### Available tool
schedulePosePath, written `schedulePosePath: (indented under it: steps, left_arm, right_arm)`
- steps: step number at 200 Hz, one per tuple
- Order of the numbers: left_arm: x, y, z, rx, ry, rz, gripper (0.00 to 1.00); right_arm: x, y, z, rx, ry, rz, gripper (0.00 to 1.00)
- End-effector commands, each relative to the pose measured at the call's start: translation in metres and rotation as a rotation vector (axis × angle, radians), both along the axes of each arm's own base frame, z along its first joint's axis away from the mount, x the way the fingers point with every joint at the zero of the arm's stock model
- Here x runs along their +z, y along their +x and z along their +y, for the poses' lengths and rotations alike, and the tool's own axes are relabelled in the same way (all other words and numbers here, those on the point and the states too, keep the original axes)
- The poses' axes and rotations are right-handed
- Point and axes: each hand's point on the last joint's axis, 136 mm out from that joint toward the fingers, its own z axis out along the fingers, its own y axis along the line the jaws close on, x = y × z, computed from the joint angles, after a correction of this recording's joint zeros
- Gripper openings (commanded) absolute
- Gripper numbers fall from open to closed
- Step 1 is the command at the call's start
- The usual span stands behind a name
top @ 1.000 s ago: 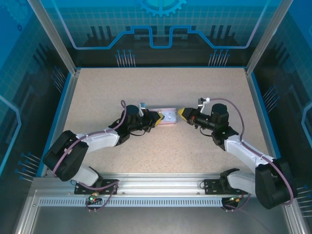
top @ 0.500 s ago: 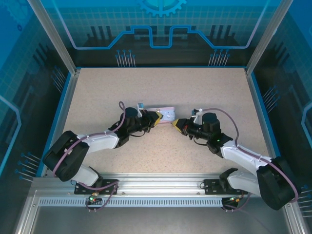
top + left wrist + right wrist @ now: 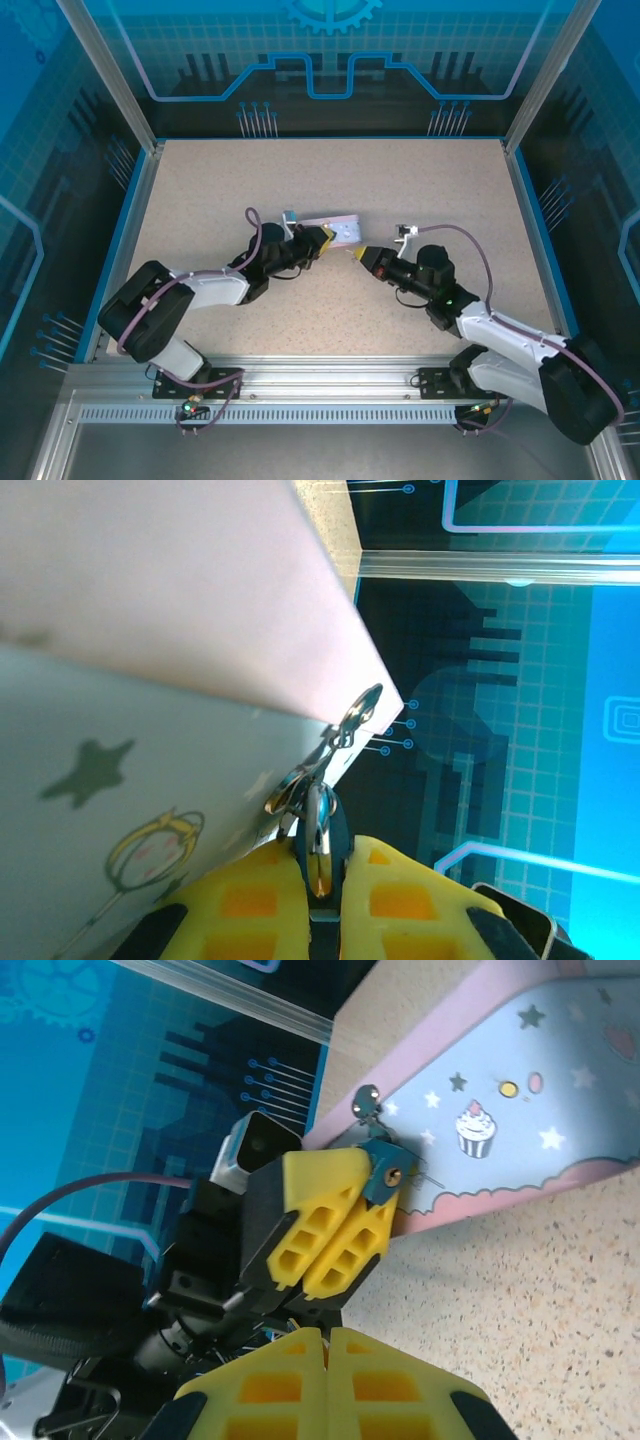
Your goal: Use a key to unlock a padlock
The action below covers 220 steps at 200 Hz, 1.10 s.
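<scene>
The padlock (image 3: 322, 825) has a dark bluish body, and my left gripper (image 3: 318, 855) is shut on it. Its small silvery shackle (image 3: 345, 725) hooks into the edge of the pale lavender tin (image 3: 150, 680). In the right wrist view the padlock (image 3: 385, 1175) shows its brass keyhole face past the left gripper's yellow fingers (image 3: 330, 1230). My right gripper (image 3: 326, 1332) is pressed shut a short way in front of that face. A thin sliver at its tip looks like the key; the rest is hidden. From above, the left gripper (image 3: 322, 240) and right gripper (image 3: 358, 254) point at each other.
The cartoon tin (image 3: 340, 228) lies mid-table, tilted up on the padlock side. Speckled tabletop (image 3: 420, 180) spreads around it. Blue walls with metal posts (image 3: 520, 150) close in the table on three sides.
My right gripper has drawn back from the tin, down and to the left in the top view. The left gripper and tin have shifted slightly, the tin turning a little.
</scene>
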Motion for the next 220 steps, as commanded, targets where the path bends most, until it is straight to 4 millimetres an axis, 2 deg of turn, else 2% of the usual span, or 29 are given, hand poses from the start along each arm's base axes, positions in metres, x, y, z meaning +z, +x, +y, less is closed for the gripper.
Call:
schedulePosePath:
  steps: [1,88,107,120,139,158,190,220]
  left_arm:
    - [0.009,0.007,-0.005,0.018,-0.051,-0.040,0.00]
    - [0.009,0.009,-0.006,0.021,-0.051,-0.051,0.00]
    - [0.011,0.009,-0.004,0.029,-0.050,-0.057,0.00]
    - [0.010,0.009,-0.002,0.042,-0.049,-0.057,0.00]
    - [0.013,0.009,0.002,0.061,-0.048,-0.069,0.00]
    - [0.016,0.009,0.005,0.079,-0.048,-0.077,0.00]
    - [0.021,0.009,0.007,0.085,-0.044,-0.083,0.00]
    - [0.021,0.007,0.007,0.076,-0.052,-0.088,0.00]
  right_arm:
    - [-0.004,-0.003,-0.006,-0.008,-0.060,-0.086,0.00]
    - [-0.005,-0.004,-0.007,0.009,-0.065,-0.104,0.00]
    - [-0.017,0.002,-0.010,-0.028,-0.050,0.008,0.00]
    - [-0.035,0.008,-0.014,-0.077,-0.037,0.165,0.00]
    - [-0.039,0.015,-0.010,-0.118,0.080,0.268,0.00]
    - [-0.035,0.021,-0.003,-0.149,0.145,0.312,0.00]
    - [-0.009,0.026,0.008,-0.166,0.159,0.275,0.00]
    - [-0.008,0.030,0.005,-0.208,0.173,0.300,0.00]
